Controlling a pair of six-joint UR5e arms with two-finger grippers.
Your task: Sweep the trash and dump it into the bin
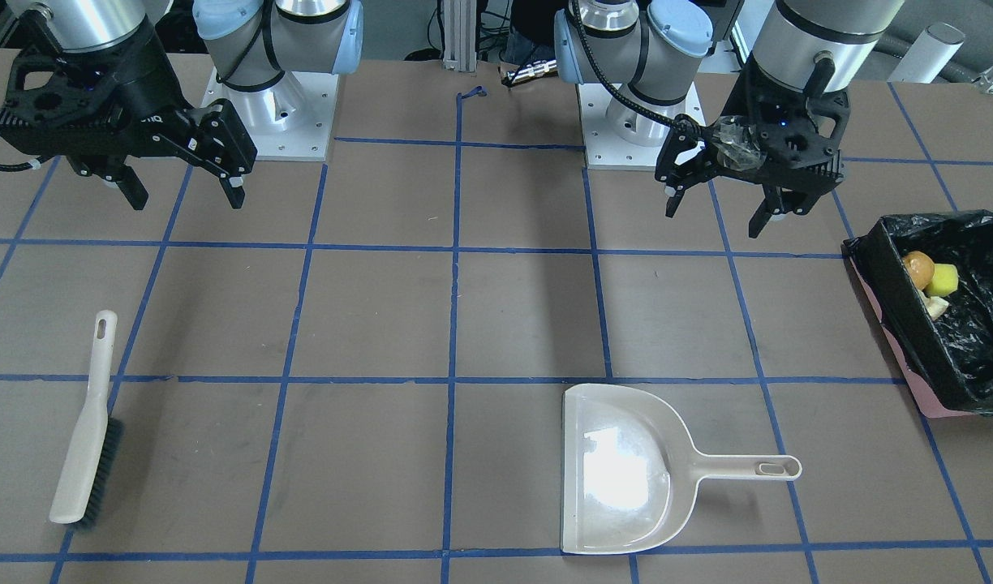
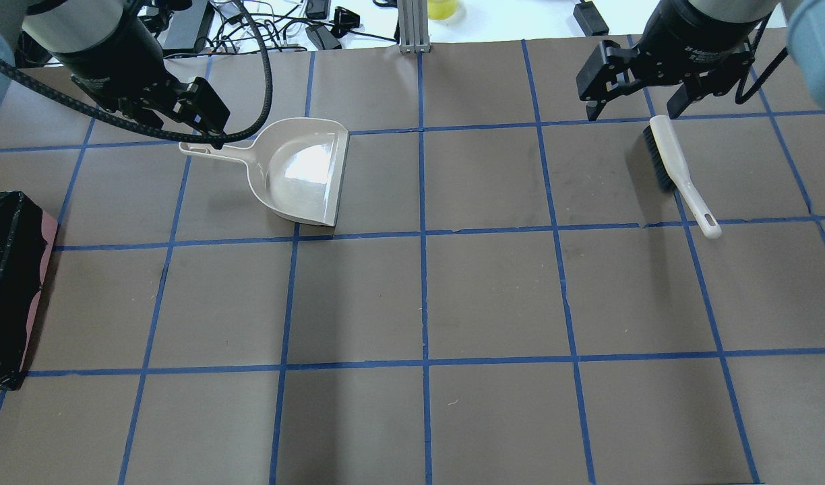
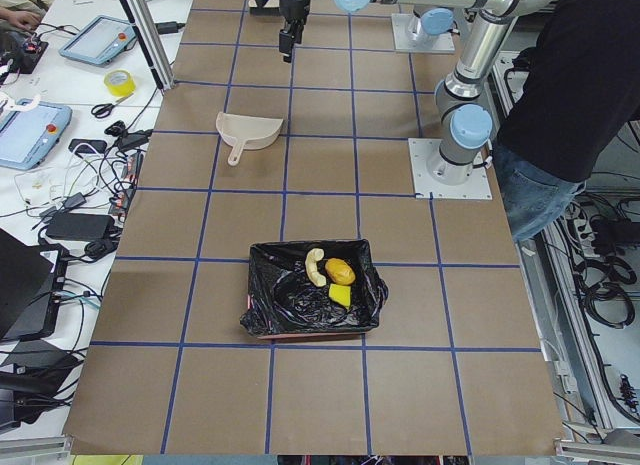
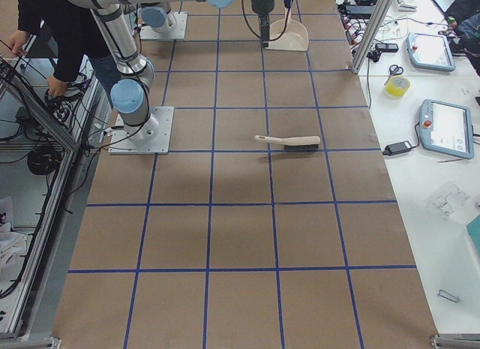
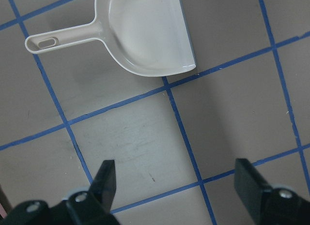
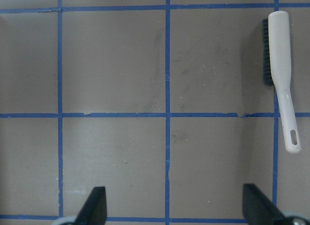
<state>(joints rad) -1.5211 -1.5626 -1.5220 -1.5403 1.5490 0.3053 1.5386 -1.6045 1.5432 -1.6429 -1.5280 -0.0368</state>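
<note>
At the robot's far left, the rectangular pink bin lined with glossy black plastic [image 3: 275,300] holds the yellow-brown potato-like lump [image 3: 341,272], the green-and-yellow sponge block [image 3: 340,296] and the pale crescent croissant [image 3: 315,267]. The left gripper [image 1: 714,219] hangs empty, fingers spread apart, above the brown table [image 2: 493,296] near the flat-lying beige plastic dustpan [image 2: 304,172]. The right gripper [image 1: 186,199], also spread and empty, hovers near the white-handled, dark-bristled brush [image 2: 675,168].

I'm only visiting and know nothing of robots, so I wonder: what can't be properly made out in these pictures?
Bin, overhead view: cut off by the left edge; contents barely show.
Croissant, front-facing view: mostly hidden by the bin's wall.
Dustpan, right side view: small, handle partly hidden behind the right arm.
Brush bristles, right wrist view: mostly hidden under the brush's back.
</note>
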